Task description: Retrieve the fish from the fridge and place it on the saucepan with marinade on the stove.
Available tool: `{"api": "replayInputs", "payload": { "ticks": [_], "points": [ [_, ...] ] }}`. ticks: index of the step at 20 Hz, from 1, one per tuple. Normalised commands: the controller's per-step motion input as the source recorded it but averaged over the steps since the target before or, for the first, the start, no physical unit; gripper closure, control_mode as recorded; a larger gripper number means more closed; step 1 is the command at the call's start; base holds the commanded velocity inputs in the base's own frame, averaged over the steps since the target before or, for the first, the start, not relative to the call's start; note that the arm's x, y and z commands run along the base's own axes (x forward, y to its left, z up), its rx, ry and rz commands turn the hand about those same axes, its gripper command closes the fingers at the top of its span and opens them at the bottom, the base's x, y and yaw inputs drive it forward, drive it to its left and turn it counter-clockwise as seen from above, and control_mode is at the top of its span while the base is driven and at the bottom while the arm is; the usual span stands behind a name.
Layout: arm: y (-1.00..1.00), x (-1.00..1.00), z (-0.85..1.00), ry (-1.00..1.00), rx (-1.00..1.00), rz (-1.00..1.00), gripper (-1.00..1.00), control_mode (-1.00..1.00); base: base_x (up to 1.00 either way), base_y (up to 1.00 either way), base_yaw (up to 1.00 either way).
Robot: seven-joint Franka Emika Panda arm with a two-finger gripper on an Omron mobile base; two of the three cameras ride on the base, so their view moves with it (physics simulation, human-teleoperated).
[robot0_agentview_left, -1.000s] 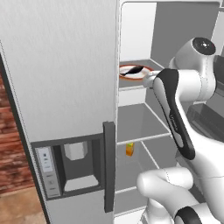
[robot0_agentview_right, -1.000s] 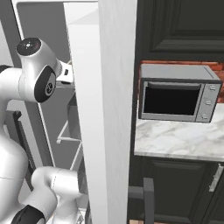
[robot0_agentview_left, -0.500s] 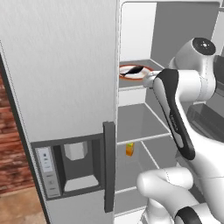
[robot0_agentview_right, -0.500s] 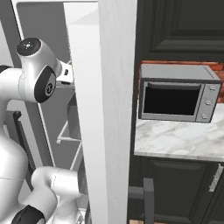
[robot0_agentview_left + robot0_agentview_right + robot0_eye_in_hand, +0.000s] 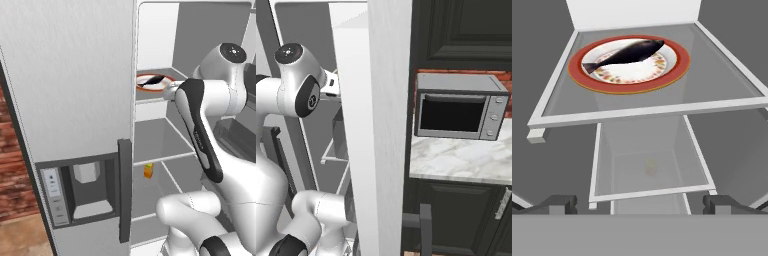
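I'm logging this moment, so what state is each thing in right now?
Fridge: right door open, left door shut.
Fish: lying on a red-rimmed plate on a fridge shelf, untouched.
Claw: open, empty, short of the fish.
Small orange item: upright on a lower shelf.
Microwave: door shut.

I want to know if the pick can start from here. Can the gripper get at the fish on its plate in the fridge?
Probably yes. The fridge door stands open, the gripper is open and faces the shelf, and the fish lies uncovered on its plate, with nothing between them.
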Motion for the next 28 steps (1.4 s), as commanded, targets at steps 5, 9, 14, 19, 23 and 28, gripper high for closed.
{"api": "replayInputs", "payload": {
  "ticks": [5, 9, 14, 19, 23, 28],
  "points": [
    [0.00, 0.00, 0.00, 0.00, 0.00, 0.00, -1.00, 1.00, 0.23, -0.10, 0.00],
    [-0.11, 0.28, 0.00, 0.00, 0.00, 0.00, -1.00, -1.00, 0.05, -0.03, 0.00],
    [-0.11, 0.43, 0.12, 0.00, 0.00, 0.00, -1.00, -1.00, 0.00, 0.00, 0.00],
    [0.00, 0.44, 0.10, 0.00, 0.00, 0.00, -1.00, -1.00, 0.00, 0.00, 0.00],
    [0.00, 0.38, 0.17, 0.00, 0.00, 0.00, -1.00, -1.00, 0.00, 0.00, 0.00],
    [0.00, 0.37, 0.04, 0.00, 0.00, 0.00, -1.00, -1.00, 0.00, 0.00, 0.00]
  ]
}}
